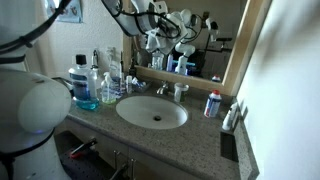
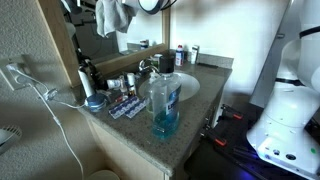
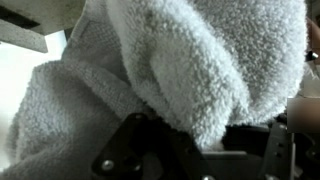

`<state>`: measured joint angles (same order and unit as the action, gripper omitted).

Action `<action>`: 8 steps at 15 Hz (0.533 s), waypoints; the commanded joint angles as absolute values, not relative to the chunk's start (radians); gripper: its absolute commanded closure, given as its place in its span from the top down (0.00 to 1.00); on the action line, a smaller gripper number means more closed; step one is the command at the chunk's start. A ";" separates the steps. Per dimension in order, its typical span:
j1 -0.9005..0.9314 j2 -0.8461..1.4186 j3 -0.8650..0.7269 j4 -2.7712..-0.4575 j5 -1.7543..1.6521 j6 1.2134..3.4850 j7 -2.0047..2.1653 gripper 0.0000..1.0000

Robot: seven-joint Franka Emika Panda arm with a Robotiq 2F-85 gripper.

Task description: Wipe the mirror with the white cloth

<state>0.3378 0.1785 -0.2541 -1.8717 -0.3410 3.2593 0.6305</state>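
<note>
So we've got the cloth up at the mirror right now, hanging bunched high against the glass near its top edge in an exterior view. In the wrist view the cloth fills pretty much the whole picture, fluffy folds draped over the pincer, which is clamped on it. We only see dark bits of the fingers poking out underneath, the tips are buried in the fabric. Below all that, the worktop is pretty cluttered: an oval sink in the middle, a tap behind it, and a big bottle of blue liquid near the front edge. More small bottles stand along the back by the mirror frame, too small for us to tell what they are.
</note>
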 commanded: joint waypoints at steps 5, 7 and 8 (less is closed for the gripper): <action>0.450 0.250 -0.557 -1.723 -0.339 3.284 0.706 0.03; 0.486 0.274 -0.633 -1.712 -0.331 3.283 0.728 0.03; 0.503 0.286 -0.663 -1.714 -0.328 3.283 0.735 0.03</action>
<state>0.4613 0.2035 -0.5632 -1.7883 -0.3395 3.2598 0.6785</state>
